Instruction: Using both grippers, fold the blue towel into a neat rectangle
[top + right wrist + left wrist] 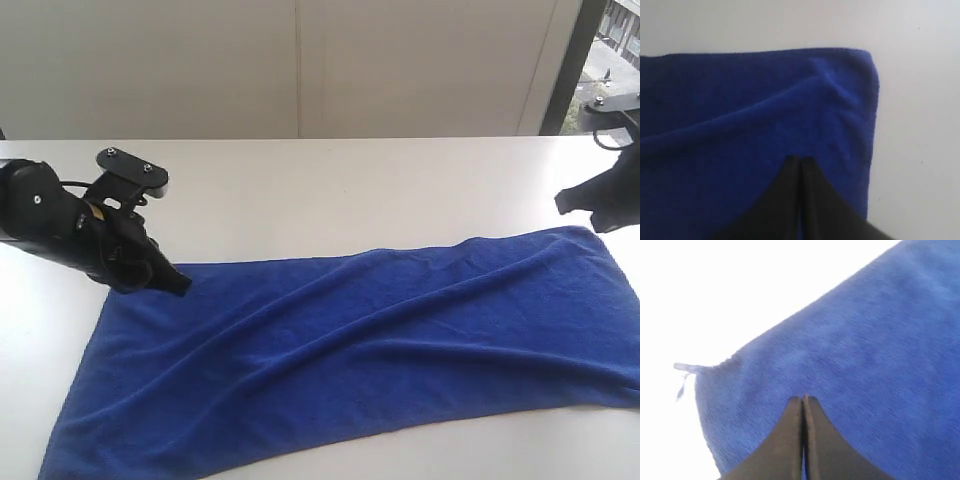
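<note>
Hovering pressed-together, left end effector [803, 400] and right end effector [800, 160] overhang fuzzy blue towel [350, 350].

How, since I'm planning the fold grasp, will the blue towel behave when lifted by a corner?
Likely floppy: the blue towel lies in long soft wrinkles, so a lifted corner should drape and drag the rest. Probably light, being thin and flat on the table. Its fuzzy nap suggests pushing would bunch it rather than slide it.
</note>
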`<state>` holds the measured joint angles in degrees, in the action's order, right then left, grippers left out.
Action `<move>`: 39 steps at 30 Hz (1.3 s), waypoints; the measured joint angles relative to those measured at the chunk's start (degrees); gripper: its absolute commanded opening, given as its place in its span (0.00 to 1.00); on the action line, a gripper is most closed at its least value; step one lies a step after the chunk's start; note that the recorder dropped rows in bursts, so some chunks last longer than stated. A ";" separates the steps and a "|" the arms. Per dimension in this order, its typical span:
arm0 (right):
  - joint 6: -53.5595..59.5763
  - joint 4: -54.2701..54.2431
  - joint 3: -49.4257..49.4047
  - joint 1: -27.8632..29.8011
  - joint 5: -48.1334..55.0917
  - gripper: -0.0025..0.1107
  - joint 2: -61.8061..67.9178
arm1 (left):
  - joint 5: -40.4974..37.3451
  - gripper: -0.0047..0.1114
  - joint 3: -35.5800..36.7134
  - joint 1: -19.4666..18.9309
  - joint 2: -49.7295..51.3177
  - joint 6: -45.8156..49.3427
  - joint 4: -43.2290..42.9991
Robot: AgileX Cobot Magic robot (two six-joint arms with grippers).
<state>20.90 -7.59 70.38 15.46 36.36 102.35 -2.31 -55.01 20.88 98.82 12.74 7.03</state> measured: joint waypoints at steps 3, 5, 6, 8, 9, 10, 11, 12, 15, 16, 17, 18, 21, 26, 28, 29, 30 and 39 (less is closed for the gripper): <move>-0.22 -1.40 -5.13 -0.93 -0.95 0.02 -4.82 | 1.04 0.04 -3.93 -1.57 5.18 0.39 0.00; -0.36 -2.24 -7.04 -1.37 -0.95 0.02 -7.10 | 1.04 0.04 -6.06 -1.72 8.40 0.71 0.00; -0.36 -2.68 -7.77 -1.76 -0.65 0.02 -8.16 | 0.90 0.04 -7.01 -1.82 9.49 1.04 0.00; -0.36 -2.94 -8.66 -2.15 0.20 0.02 -9.64 | 0.90 0.04 -8.25 -1.82 11.72 1.27 0.00; -0.36 -2.98 -9.12 -2.25 0.93 0.02 -10.19 | 0.90 0.04 -8.54 -1.82 12.45 1.27 0.00; -0.36 -2.98 -9.39 -2.27 1.75 0.02 -10.67 | 1.33 0.04 -8.89 -1.82 12.91 1.49 0.00; -0.36 -2.98 -9.50 -2.39 2.62 0.02 -10.82 | 1.85 0.04 -9.19 -1.82 13.33 1.76 -0.25; -0.36 -2.98 -9.59 -2.39 3.39 0.02 -10.92 | 2.31 0.04 -9.46 -1.82 13.71 1.93 -0.35; -0.36 -2.98 -9.73 -2.39 4.56 0.02 -10.92 | 3.91 0.04 -9.70 -1.82 14.35 2.95 -0.61; -0.36 -2.98 -9.73 -2.39 4.83 0.02 -10.92 | 4.35 0.04 -9.80 -1.82 14.56 3.23 -0.61; -0.36 -2.98 -9.73 -2.39 4.97 0.02 -10.92 | 4.69 0.04 -9.92 -1.95 14.68 3.53 -0.75; -0.36 -2.98 -9.73 -2.39 5.12 0.02 -10.92 | 4.69 0.04 -10.06 -2.05 14.80 3.65 -0.84; -0.36 -2.98 -9.73 -2.39 5.21 0.02 -10.92 | 5.16 0.04 -10.31 -2.74 15.17 4.06 -0.84; -0.36 -2.98 -9.73 -2.39 5.21 0.02 -10.92 | 5.73 0.04 -10.31 -4.37 15.39 4.04 -0.84; -0.36 -2.98 -9.73 -2.39 5.21 0.02 -10.92 | 5.73 0.04 -10.31 -4.79 15.39 4.04 -0.84; -0.36 -2.98 -9.73 -2.39 5.21 0.02 -10.92 | 5.73 0.04 -10.31 -4.91 15.39 4.04 -0.84; -0.36 -2.98 -9.73 -2.39 5.21 0.02 -10.92 | 5.73 0.04 -10.31 -5.02 15.39 4.04 -0.84; -0.36 -2.98 -11.59 -2.39 4.20 0.02 -10.92 | -2.43 0.04 -14.18 -5.11 14.91 3.60 -1.09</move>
<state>20.55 -10.58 58.79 13.08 40.57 91.44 -4.74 -69.20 15.77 113.73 16.33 5.94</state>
